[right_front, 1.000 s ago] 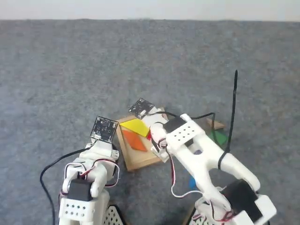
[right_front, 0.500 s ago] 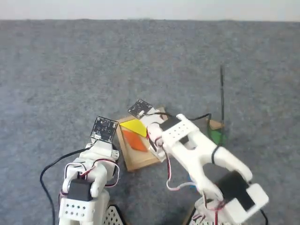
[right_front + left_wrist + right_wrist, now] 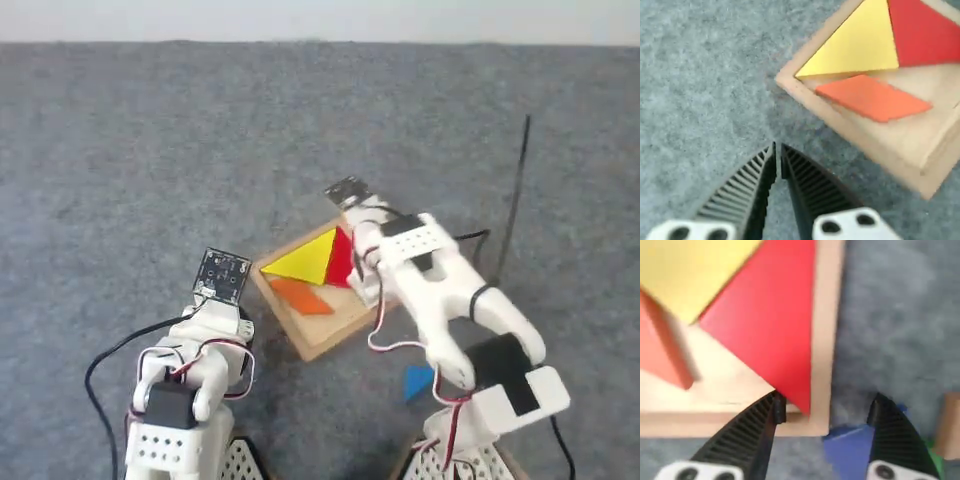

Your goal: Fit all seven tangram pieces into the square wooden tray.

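The desk (image 3: 150, 150) is wearing a rough, fuzzy grey cloth. The square tray (image 3: 860, 145) is showing pale bare wood, smooth and matt. The yellow triangle (image 3: 860, 47), red triangle (image 3: 927, 35) and orange parallelogram (image 3: 872, 97) are looking like smooth painted wood with a soft matt finish. The left hand (image 3: 777, 147) and right hand (image 3: 826, 402) are showing ribbed, matt black plastic, while the arm shells (image 3: 440, 290) are looking like smooth white plastic.

Pale wood tray (image 3: 318, 347) with yellow triangle (image 3: 303, 262), red triangle (image 3: 341, 260) and orange parallelogram (image 3: 301, 296) inside. Blue piece (image 3: 418, 381) on speckled grey table (image 3: 150, 150). White arms (image 3: 440, 290), black ribbed fingers (image 3: 807, 177).
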